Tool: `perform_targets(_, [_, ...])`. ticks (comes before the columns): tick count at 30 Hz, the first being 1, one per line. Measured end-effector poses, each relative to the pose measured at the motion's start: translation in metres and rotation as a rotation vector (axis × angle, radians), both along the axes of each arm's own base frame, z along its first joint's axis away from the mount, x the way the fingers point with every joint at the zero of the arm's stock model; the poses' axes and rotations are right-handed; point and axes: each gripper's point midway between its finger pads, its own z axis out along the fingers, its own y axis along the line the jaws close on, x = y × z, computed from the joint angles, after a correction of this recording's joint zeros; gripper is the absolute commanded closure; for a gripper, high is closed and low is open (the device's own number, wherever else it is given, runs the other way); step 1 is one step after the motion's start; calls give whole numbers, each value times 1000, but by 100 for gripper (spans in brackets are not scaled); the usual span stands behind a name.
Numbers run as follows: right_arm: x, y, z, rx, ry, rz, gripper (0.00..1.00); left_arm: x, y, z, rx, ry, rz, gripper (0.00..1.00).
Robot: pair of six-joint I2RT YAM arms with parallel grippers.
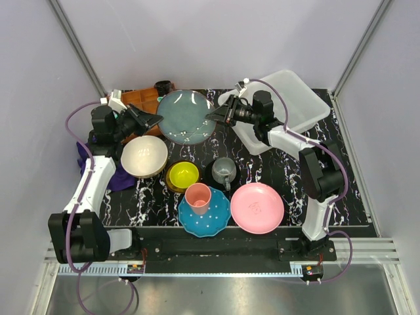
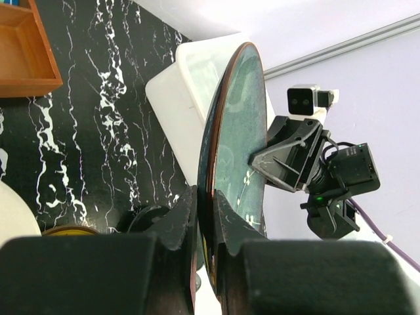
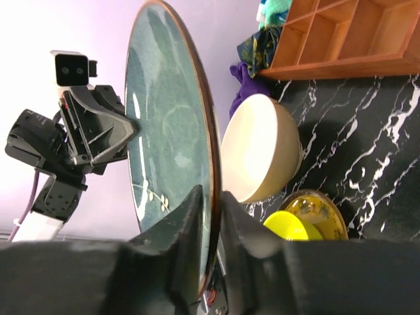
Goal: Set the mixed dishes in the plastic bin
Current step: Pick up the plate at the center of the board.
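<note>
Grey-blue plate (image 1: pixel 186 117) hung between both claws.
Left gripper (image 1: pixel 157 120) pinched its 9 o'clock rim; right gripper (image 1: pixel 211 116) was closing on the 3 o'clock rim.

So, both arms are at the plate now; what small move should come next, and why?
Probably open the left gripper: the left gripper pinches the rim of the grey-blue plate, the right is closing on the opposite rim, and the right gripper is nearer the plastic bin.

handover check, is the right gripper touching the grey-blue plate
Touching. The right wrist view shows the right gripper with a finger on each side of the grey-blue plate, still closing.
</note>
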Motion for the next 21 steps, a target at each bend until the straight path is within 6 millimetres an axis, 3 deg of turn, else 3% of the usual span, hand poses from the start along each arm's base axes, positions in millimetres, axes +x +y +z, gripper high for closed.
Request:
perform_targets(1, [0,0,0,1,1,1,90,0,0,-1,-1,3,-1,100])
perform_targets(5, [1,-1,-3,-5,21,-7,100,-1,-1,0,-3,-7,-11,100])
perform_targets(9, [1,-1,-5,-13,30,-8,100,-3,-2,1,-4,-15,-15,92])
perform_targets(10, [1,-1,-6,-14,29,-8,100,-3,-2,0,-4,-13,-15,83])
perform_targets(14, [0,-2,-7,-18,34,-7,100,-3,-3,1,-15,-13,-18,66])
perform_targets(21, [-1,-2,-5,-17,35,-7,100,-6,-7,10,-47,-39,-33,52])
